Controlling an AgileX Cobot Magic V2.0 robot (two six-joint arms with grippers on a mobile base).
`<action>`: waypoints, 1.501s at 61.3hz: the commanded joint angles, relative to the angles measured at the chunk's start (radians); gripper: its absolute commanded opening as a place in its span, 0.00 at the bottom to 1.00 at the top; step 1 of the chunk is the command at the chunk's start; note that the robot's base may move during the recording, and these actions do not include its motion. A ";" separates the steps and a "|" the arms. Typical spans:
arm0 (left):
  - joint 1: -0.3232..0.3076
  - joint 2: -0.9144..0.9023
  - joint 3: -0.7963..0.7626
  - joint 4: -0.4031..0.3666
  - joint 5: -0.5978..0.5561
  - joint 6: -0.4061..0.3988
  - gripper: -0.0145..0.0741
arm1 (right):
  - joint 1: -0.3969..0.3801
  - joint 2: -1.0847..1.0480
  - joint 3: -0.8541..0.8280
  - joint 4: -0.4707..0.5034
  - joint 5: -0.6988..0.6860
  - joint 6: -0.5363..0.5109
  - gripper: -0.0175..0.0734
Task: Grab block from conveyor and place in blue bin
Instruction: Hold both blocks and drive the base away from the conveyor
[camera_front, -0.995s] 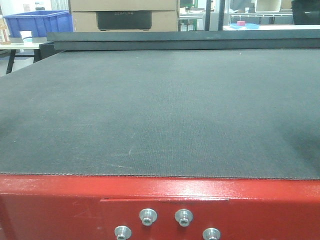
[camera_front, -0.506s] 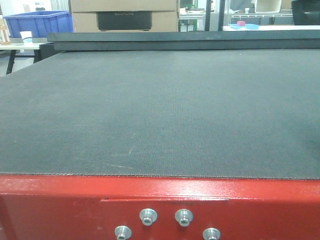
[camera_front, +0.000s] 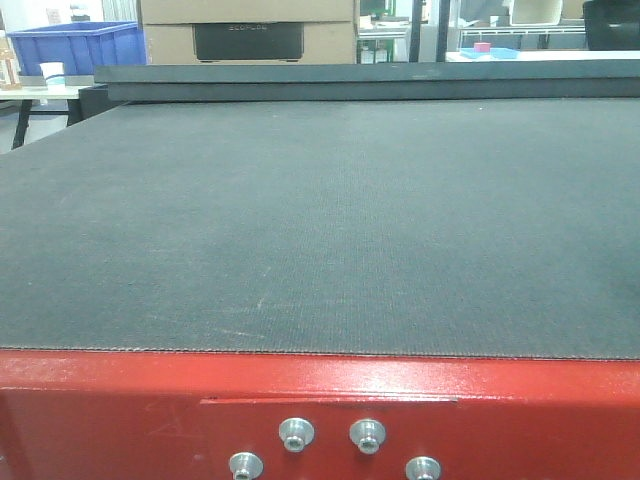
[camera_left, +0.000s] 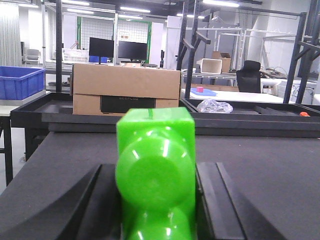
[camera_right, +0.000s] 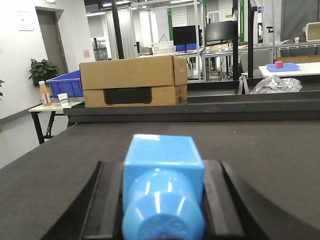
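Front view: the conveyor (camera_front: 320, 220) shows no block; the blue bin (camera_front: 75, 45) sits far left. Left wrist: a green piece (camera_left: 155, 150) fills the left hand (camera_left: 156, 200), grip impossible to tell. Right wrist: a blue piece (camera_right: 162, 160) fills the right hand (camera_right: 162, 200), likewise. Both should probably wait low over the belt.

Conveyor (camera_front: 320, 220) seen spread across the foreground; frame (camera_front: 540, 400) laid along its near edge, bolts (camera_front: 296, 433) set in it below centre. Ledge (camera_front: 400, 80) raised behind the far edge. Box (camera_front: 248, 30) placed behind the ledge, left of centre. Bin (camera_front: 75, 45) set farther left, on a table (camera_front: 30, 90); cup (camera_front: 50, 72) stood before the bin.
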 joint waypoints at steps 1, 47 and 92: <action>-0.004 -0.006 -0.001 0.001 -0.022 0.001 0.04 | -0.001 -0.005 0.002 -0.011 -0.024 -0.007 0.01; -0.004 -0.006 -0.001 0.001 -0.022 0.001 0.04 | -0.001 -0.005 0.002 -0.011 -0.024 -0.007 0.01; -0.004 -0.006 -0.001 0.001 -0.022 0.001 0.04 | -0.001 -0.005 0.002 -0.011 -0.024 -0.007 0.01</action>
